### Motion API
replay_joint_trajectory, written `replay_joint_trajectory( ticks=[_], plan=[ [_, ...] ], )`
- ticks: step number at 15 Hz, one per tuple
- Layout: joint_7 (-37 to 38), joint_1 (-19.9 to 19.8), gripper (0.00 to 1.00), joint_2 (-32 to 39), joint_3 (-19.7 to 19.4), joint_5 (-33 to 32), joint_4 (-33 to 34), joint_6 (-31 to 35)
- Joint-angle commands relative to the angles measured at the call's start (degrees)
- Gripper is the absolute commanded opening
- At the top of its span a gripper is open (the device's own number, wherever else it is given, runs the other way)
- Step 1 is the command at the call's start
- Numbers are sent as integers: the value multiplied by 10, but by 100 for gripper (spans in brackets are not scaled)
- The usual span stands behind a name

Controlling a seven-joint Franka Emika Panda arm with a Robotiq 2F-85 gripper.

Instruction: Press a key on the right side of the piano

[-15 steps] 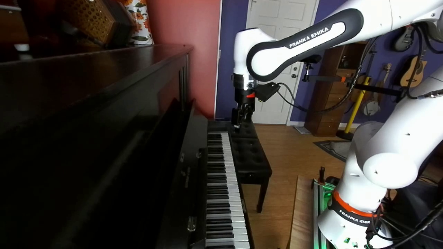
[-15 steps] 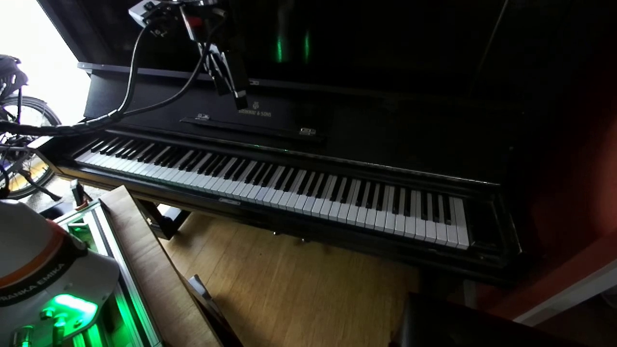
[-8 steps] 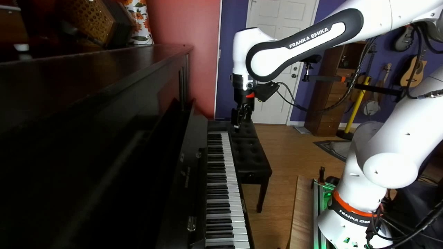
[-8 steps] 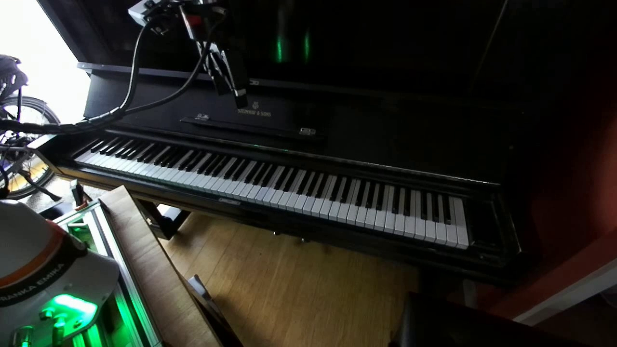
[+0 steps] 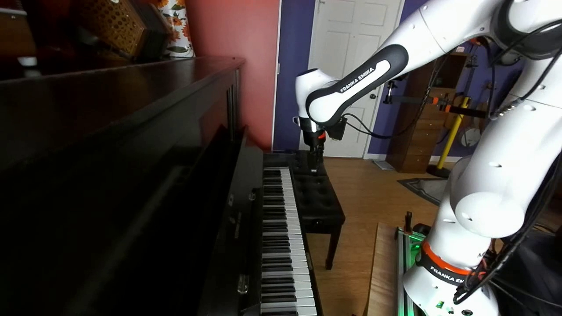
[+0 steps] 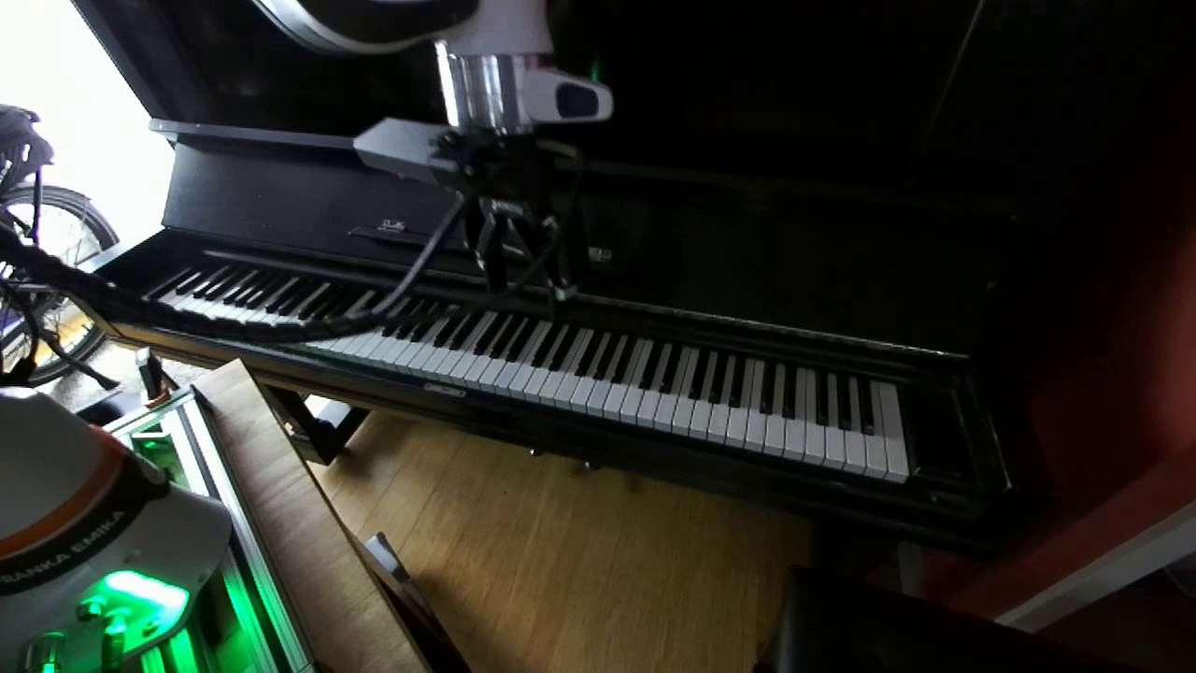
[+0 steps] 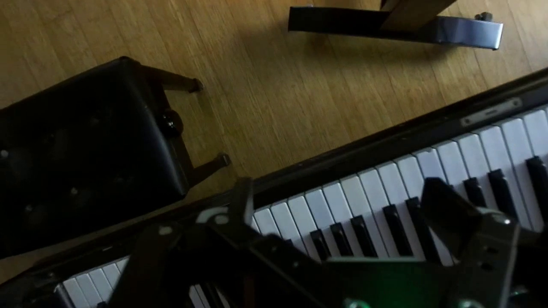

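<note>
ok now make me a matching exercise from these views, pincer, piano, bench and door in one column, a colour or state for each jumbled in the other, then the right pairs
Things
1. pincer
2. upright piano
3. tufted bench
4. panelled door

Colours and states
A. white, in the background of an exterior view
B. black and padded
C. jaws spread apart in the wrist view
D. dark case with a row of white and black keys

Right pairs: 1-C, 2-D, 3-B, 4-A
</note>
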Motion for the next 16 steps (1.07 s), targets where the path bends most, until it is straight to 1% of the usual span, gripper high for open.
replay_joint_trajectory(
  ticks=[1, 3, 4, 5, 7, 12, 13, 14, 15, 16],
  plan=[
    [-120, -24, 100, 83, -44, 6, 27, 81],
    [-183, -40, 100, 119, -59, 29, 34, 134],
    [-201, -48, 100, 136, -63, 39, 39, 152],
    [-157, -42, 100, 97, -52, 17, 21, 125],
    [-164, -48, 100, 112, -53, 18, 25, 132],
    [-162, -45, 100, 105, -48, 18, 26, 132],
    [-133, -50, 100, 131, -55, 0, 43, 151],
    [-125, -56, 100, 149, -61, -22, 53, 179],
    [-123, -63, 100, 168, -66, -27, 65, 202],
    [-135, -70, 100, 190, -70, -14, 84, 217]
  ],
)
